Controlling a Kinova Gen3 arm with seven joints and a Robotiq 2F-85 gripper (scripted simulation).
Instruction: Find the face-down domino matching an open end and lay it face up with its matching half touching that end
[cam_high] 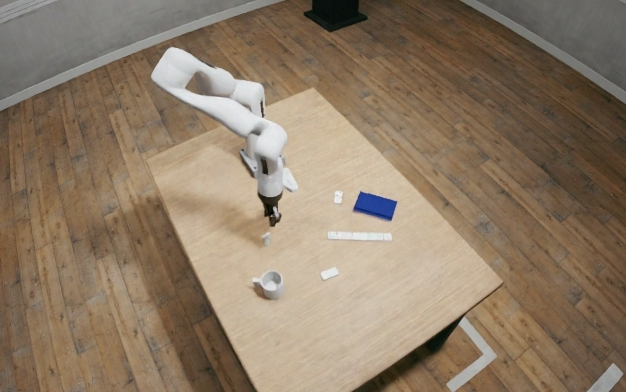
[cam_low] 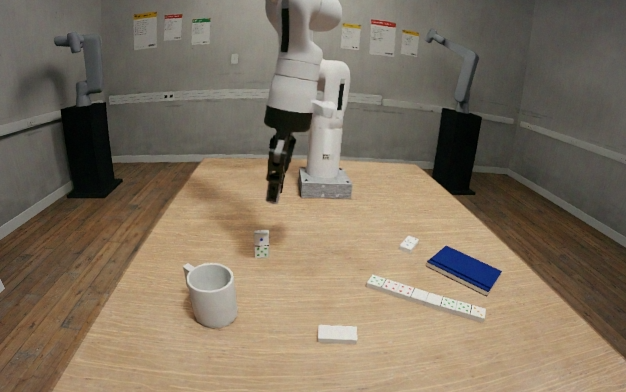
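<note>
Gripper (cam_low: pixel 273 196) partly apart and holding nothing, hanging above an upright domino (cam_low: pixel 261 244) on the desk (cam_low: pixel 150 345), mug (cam_low: pixel 212 294) nearby, line (cam_low: pixel 426 297) beside a blue book (cam_low: pixel 464 268), face-down domino (cam_low: pixel 337 334) near front, another domino (cam_low: pixel 409 243) face up behind line

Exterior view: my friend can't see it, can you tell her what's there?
A white robot arm's open, empty gripper hangs above a domino standing on end, spots showing. Nearby are a gray mug, a blank domino, a domino line and a blue book.
</note>
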